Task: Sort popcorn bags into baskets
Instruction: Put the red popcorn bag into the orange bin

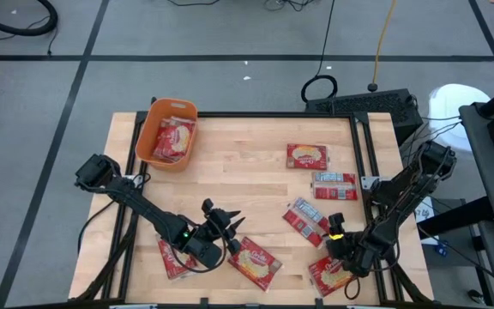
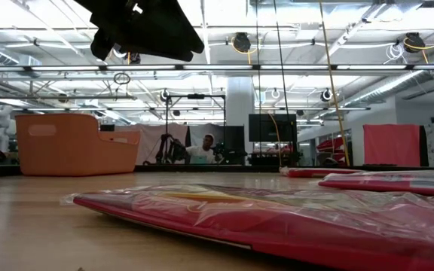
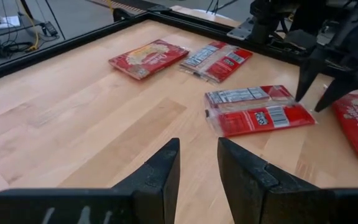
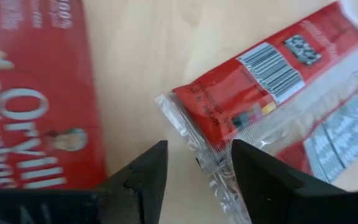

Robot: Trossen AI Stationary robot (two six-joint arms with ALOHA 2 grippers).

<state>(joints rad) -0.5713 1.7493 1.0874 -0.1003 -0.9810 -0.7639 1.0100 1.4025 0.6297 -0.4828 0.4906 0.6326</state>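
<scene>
Wooden table [image 1: 247, 184]; a person [image 2: 202, 153] sits far behind.

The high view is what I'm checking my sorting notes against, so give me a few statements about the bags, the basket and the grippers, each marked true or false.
1. The orange basket holds popcorn bags. True.
2. The basket sits at the table's right near corner. False: it sits at the far left corner.
3. The left gripper is open with nothing between its fingers. True.
4. The right gripper hangs over the basket. False: it is over the bags at the near right.
5. A bag with a barcode lies before the right gripper. True.
</scene>
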